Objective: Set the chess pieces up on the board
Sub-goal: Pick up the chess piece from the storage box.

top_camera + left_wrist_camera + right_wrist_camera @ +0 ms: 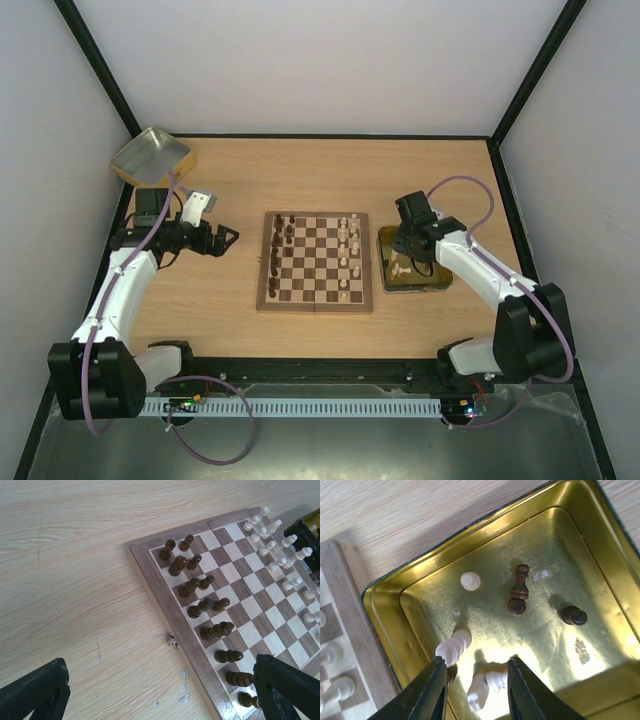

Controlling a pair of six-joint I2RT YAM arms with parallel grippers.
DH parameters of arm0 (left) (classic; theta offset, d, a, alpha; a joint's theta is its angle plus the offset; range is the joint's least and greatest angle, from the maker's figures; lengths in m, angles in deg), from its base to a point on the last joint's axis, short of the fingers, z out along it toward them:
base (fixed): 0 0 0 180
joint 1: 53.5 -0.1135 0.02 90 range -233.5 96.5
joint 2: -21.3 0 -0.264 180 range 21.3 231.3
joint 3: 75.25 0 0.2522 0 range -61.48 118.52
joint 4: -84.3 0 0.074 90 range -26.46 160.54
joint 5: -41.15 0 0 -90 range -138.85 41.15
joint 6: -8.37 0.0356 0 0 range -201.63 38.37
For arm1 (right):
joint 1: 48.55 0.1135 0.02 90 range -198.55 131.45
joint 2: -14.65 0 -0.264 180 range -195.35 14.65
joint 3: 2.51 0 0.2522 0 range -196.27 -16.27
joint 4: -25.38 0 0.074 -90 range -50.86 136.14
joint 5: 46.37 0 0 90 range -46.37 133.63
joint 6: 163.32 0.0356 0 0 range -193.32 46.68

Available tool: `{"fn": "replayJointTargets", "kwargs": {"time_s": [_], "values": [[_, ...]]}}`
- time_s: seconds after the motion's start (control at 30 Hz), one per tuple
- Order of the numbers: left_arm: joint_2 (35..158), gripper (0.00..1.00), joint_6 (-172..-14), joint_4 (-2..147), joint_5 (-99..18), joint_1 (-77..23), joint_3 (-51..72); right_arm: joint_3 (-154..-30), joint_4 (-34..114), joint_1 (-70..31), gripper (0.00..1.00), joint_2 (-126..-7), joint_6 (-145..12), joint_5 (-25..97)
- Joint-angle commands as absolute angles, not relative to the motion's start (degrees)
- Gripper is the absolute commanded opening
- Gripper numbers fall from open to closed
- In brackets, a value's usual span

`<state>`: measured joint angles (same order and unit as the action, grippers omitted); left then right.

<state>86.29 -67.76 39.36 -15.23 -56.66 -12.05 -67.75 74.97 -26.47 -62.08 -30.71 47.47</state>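
The board (315,262) lies mid-table, with dark chess pieces (280,250) along its left side and pale ones (348,250) along its right. My left gripper (228,240) hovers open over bare table by the board's left rim (164,596), its fingers (35,692) wide apart, near the dark pieces (200,587). My right gripper (476,685) is above a gold tray (385,610). It is closing, its jaws over a pale piece (487,682) lying flat. Another pale piece (454,647) lies by the left finger.
The tray also holds an upright pale piece (470,581), a dark piece (519,592) lying down and another dark one (574,615). A second gold tray (150,157) sits at the far left corner. A small metal latch (172,640) sticks out of the board's rim.
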Motion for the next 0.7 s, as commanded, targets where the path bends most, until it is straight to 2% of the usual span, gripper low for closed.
{"fn": "replayJointTargets", "kwargs": {"time_s": [0.0,0.67], "values": [[86.6,0.99,-67.2,38.8,-14.2,-56.4,-12.6,-69.2,69.9,-28.6,0.31,-66.8,-31.7,43.7],[87.2,0.99,-67.0,38.9,-14.3,-55.1,-12.6,-73.7,63.9,-33.2,0.27,-79.1,-31.5,43.4]]}}
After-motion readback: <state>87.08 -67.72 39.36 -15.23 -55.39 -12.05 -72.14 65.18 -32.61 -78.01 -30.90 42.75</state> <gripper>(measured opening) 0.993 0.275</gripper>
